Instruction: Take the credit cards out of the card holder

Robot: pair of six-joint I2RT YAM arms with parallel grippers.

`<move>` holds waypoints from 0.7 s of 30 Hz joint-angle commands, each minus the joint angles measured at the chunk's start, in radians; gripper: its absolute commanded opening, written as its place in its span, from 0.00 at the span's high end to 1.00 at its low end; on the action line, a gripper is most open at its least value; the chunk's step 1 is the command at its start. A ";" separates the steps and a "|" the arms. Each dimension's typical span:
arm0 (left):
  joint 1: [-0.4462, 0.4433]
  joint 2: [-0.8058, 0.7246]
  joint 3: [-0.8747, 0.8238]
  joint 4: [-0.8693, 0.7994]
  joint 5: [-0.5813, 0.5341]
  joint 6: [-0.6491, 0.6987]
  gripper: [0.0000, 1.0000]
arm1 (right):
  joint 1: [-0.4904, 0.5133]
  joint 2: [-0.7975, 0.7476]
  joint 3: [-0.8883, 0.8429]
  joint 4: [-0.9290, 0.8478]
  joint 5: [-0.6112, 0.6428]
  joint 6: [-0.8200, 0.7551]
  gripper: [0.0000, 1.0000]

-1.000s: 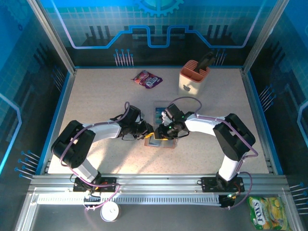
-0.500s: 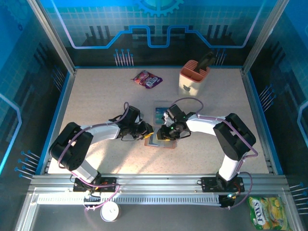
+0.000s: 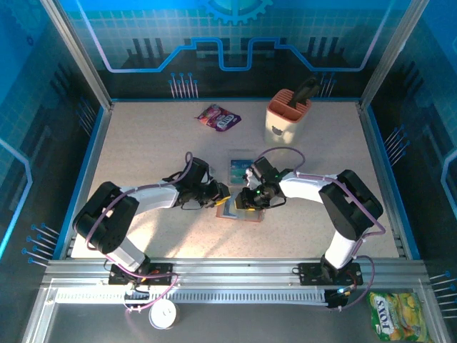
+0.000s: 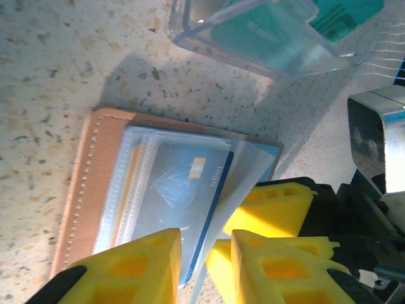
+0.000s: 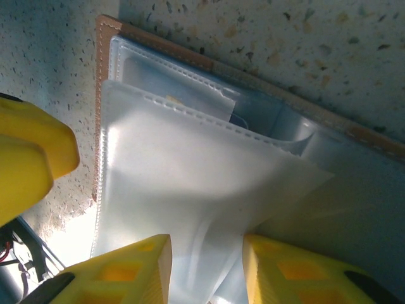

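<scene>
1. The tan card holder is laid open on the speckled worktop, between the two arms, so that its pockets are faced upward.
2. A grey-blue credit card is seen tucked inside a clear sleeve of the holder.
3. The left pincer is set narrowly apart over the card's near edge, probably so the card can be drawn out.
4. The right pincer is set narrowly apart astride the lifted clear sleeve, likely so the pocket is steadied; no firm grip is shown.
</scene>
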 commanded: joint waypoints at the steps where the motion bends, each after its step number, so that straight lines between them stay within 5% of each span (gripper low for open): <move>1: -0.018 0.009 -0.008 0.054 0.033 -0.030 0.71 | -0.014 -0.020 -0.015 0.020 -0.005 0.013 0.64; 15: -0.047 0.050 -0.040 0.166 0.033 -0.097 0.71 | -0.015 -0.031 -0.068 0.080 -0.026 0.049 0.64; 21: -0.045 -0.036 -0.027 0.029 -0.054 -0.035 0.69 | -0.014 -0.021 -0.063 0.087 -0.035 0.052 0.63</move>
